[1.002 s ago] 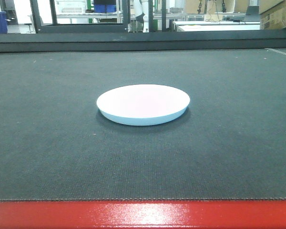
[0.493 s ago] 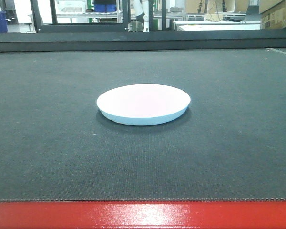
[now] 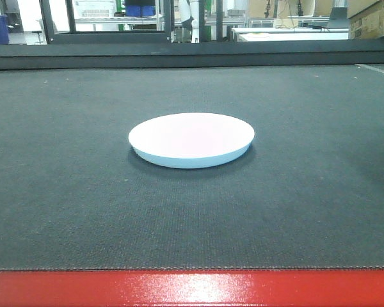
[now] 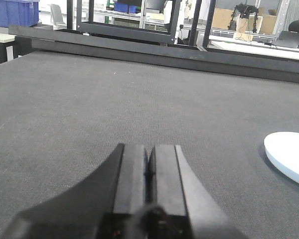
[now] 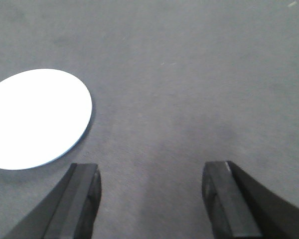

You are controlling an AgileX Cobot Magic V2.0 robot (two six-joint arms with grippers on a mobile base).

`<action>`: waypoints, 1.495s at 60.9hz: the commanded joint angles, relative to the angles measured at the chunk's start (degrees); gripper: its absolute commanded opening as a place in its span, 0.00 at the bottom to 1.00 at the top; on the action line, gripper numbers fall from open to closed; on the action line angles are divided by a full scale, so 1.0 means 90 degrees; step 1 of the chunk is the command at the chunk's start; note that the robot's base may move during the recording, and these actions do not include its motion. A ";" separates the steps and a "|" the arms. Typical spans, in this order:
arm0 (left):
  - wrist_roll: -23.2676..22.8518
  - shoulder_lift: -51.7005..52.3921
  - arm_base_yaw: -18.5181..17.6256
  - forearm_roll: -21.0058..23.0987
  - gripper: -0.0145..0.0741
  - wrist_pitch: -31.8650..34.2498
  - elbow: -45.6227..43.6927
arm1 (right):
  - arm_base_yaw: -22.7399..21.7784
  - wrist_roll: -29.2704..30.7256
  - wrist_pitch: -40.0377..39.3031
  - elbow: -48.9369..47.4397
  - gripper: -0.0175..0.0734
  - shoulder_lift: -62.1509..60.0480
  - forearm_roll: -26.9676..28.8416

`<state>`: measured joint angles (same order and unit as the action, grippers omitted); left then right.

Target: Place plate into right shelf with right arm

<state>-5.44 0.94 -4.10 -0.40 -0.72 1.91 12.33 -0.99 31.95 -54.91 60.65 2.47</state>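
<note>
Dark mat (image 3: 307,211), plate (image 3: 191,137), R pincer (image 5: 150,179) spread

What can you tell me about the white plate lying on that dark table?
The plate is round, plain white and shallow, with a low sloping rim that looks faintly bluish on its shaded side. It looks smooth, perhaps plastic or ceramic; I cannot tell which. It is empty and lies flat, right way up, near the middle of the dark woven mat. Only the mat touches it. The right gripper hovers open to one side of it, not touching.
</note>
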 commanded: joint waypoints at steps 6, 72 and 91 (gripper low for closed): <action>-0.0037 0.0069 0.0020 -0.0001 0.11 0.0566 0.0044 | 0.0705 -0.1153 0.0446 -0.1846 0.77 0.1610 -0.0972; -0.0037 0.0069 0.0020 -0.0001 0.11 0.0566 0.0044 | 0.1849 -0.2762 0.0538 -0.4090 0.72 0.5741 -0.2022; -0.0037 0.0069 0.0020 -0.0001 0.11 0.0566 0.0044 | 0.1837 -0.2762 0.0514 -0.4091 0.61 0.5978 -0.2097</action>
<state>-5.44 0.94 -4.10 -0.40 -0.72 1.91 29.06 -26.00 38.91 -89.89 117.30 -14.74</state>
